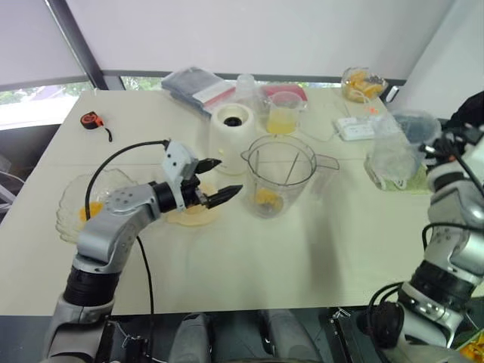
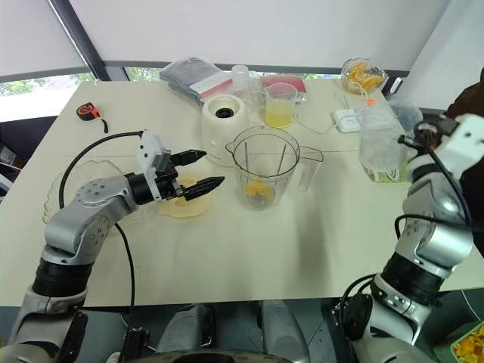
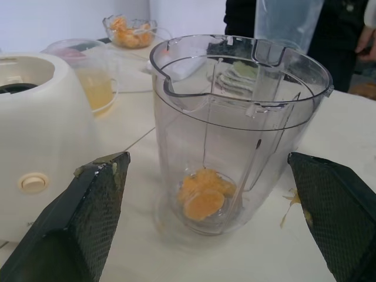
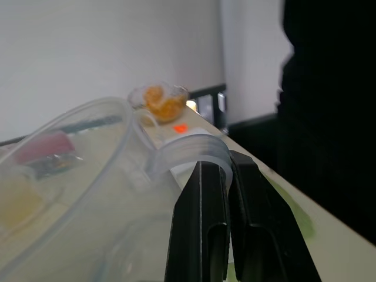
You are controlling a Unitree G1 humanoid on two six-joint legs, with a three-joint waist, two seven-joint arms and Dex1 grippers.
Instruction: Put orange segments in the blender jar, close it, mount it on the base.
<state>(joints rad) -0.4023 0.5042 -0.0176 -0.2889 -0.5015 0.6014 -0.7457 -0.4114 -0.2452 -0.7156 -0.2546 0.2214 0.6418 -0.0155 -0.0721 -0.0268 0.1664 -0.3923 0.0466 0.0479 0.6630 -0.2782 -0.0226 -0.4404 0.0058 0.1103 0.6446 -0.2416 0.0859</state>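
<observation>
The ruffled glass bowl [image 1: 76,198] at the near left sits partly hidden behind the left arm; its contents are too small to identify.

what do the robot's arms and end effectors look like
Both arms are silver-grey metal segments with black joint bands. The left end effector has a white block at the wrist, two tapered black fingers with a fine mesh texture, and a black cable looping back over the arm. The right end effector has flat black fingers.
</observation>
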